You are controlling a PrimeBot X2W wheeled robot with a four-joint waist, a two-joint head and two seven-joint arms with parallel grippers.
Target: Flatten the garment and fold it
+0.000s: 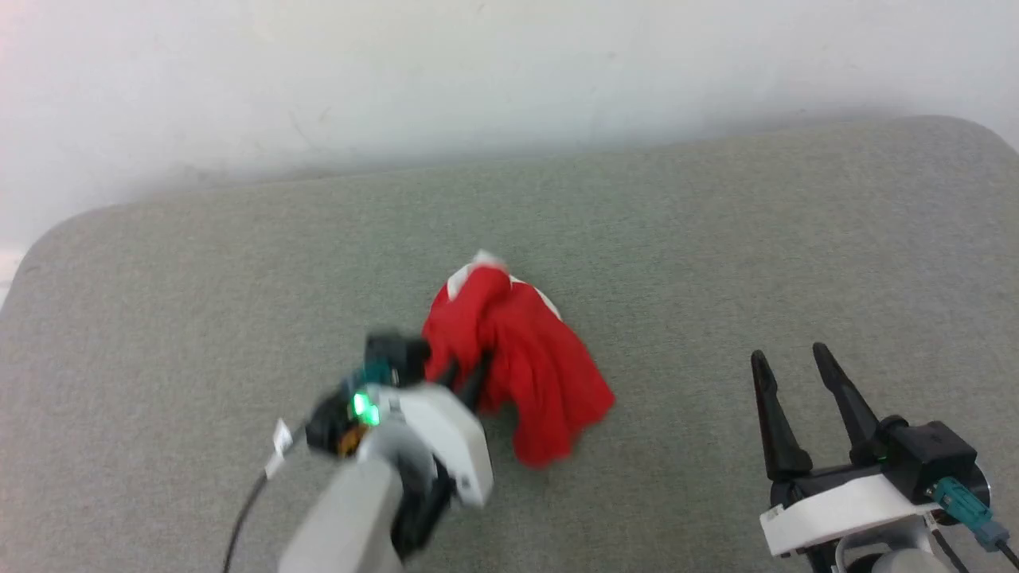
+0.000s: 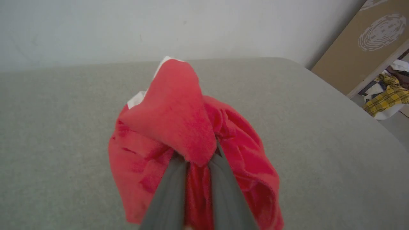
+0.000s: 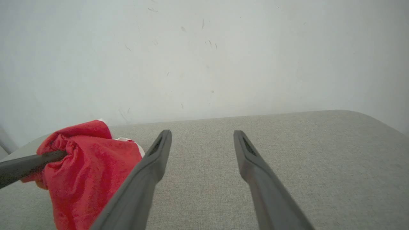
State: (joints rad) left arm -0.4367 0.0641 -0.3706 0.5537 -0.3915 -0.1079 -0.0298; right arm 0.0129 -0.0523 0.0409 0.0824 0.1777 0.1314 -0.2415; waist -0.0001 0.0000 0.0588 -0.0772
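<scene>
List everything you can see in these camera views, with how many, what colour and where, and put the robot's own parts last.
garment: one, bright red with white patches, bunched up near the middle of the padded surface
padded surface: one, grey-green woven fabric with rounded corners, under the garment
wall: one, white with faint marks, behind the padded surface
board: one, brown with a pale swirl print, leaning at the far right of the left wrist view
plaid cloth: one, yellow and dark check, in a pile of mixed clothes below the board
left gripper: one, dark fingers, shut on a fold of the garment
right gripper: one, dark fingers, open, over bare surface to the garment's right
</scene>
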